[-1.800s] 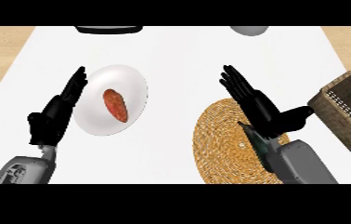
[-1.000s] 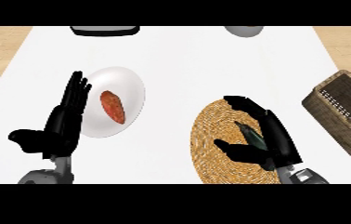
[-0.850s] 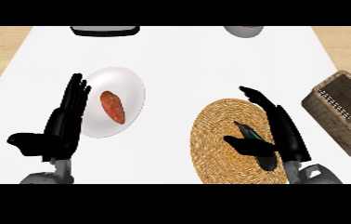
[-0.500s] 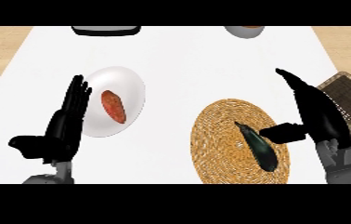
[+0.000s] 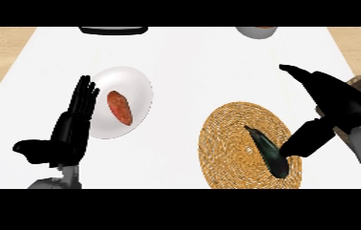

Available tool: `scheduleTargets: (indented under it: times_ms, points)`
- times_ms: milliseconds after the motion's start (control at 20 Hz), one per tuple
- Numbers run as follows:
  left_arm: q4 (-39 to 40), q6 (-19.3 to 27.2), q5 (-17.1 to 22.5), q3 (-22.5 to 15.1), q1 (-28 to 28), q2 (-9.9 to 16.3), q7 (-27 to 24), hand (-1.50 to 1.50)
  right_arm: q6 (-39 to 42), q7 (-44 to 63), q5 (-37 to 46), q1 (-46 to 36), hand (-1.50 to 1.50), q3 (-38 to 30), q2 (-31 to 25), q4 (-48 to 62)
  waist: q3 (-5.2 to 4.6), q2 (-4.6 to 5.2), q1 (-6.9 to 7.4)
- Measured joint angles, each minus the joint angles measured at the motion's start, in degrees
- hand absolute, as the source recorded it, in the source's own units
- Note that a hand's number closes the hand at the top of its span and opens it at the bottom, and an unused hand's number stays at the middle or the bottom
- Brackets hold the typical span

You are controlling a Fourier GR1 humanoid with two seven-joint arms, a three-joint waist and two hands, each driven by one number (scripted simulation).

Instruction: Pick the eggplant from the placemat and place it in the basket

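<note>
The right hand (image 5: 325, 110) hangs wide open, thumb beside the dark slender eggplant (image 5: 269, 151) on the round woven placemat (image 5: 224, 143), seemingly positioned for grasping.

The counter (image 5: 197, 52) is plain white, with a pale wood colour at its two sides. The placemat (image 5: 233, 129) is golden brown, woven in a spiral pattern. On it, the eggplant (image 5: 268, 152) is very dark, almost black-green. At 9 o'clock, the plate (image 5: 134, 86) is white and carries a red-orange oval food (image 5: 119, 108). Both hands, the left hand (image 5: 67, 129) and the right hand (image 5: 328, 100), are black.
</note>
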Motion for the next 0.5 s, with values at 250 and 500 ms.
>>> scheduleTargets:
  times_ms: [250, 500]
  points:
    - [-0.54, -0.40, 0.15, 0.46, -0.09, 0.35, 0.92, 0.00, 0.80, 3.00, -5.26, -4.43, -1.50, 1.58, 0.17, 1.23, 0.11, 0.10, 0.02]
    - [-0.53, -0.63, 0.17, 0.68, -0.25, 0.20, 0.98, 0.00, 1.24, 3.80, -5.56, -6.18, -1.50, 5.95, -0.78, 3.86, 0.14, 0.19, 0.04]
